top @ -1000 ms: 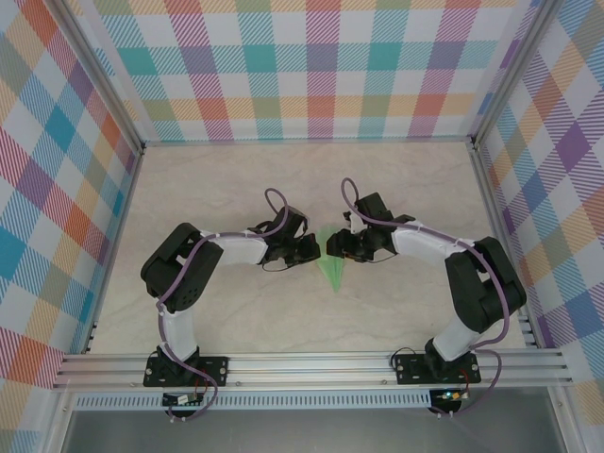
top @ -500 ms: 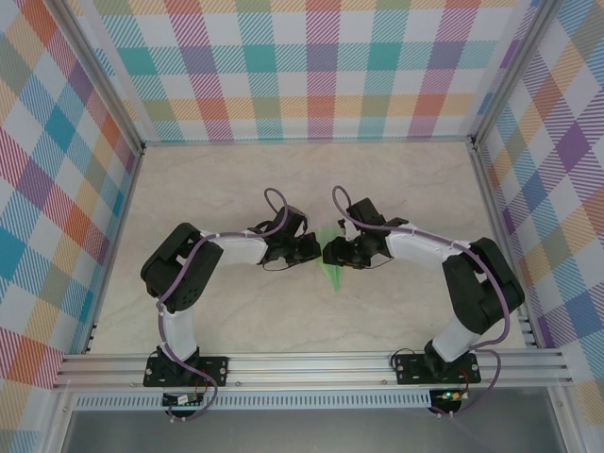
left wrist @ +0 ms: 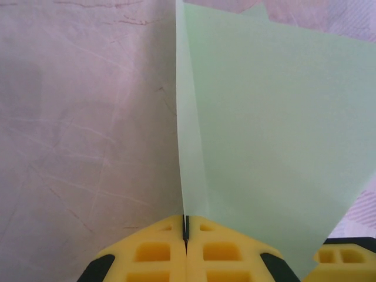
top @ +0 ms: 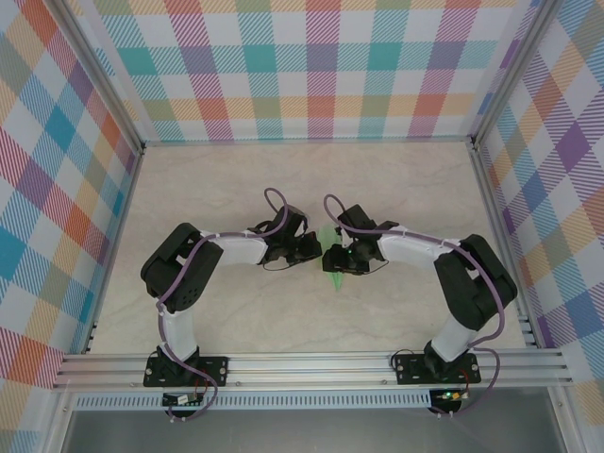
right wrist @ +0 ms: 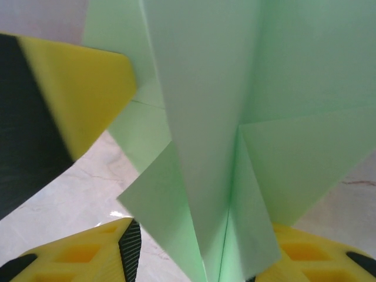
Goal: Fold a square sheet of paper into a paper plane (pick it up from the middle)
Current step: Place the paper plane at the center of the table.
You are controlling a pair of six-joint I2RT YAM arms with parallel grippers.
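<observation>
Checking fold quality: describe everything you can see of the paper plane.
The paper plane is thin, plain pale green paper folded into layered triangular flaps with a sharp central crease. It sits at the middle of the table between the arms. The left gripper is shut on its folded edge; the right gripper straddles it, jaws apart.

paper plane (top: 332, 280) | at table (top: 217, 189) centre | between left gripper (top: 315, 248) and right gripper (top: 330, 259)
</observation>
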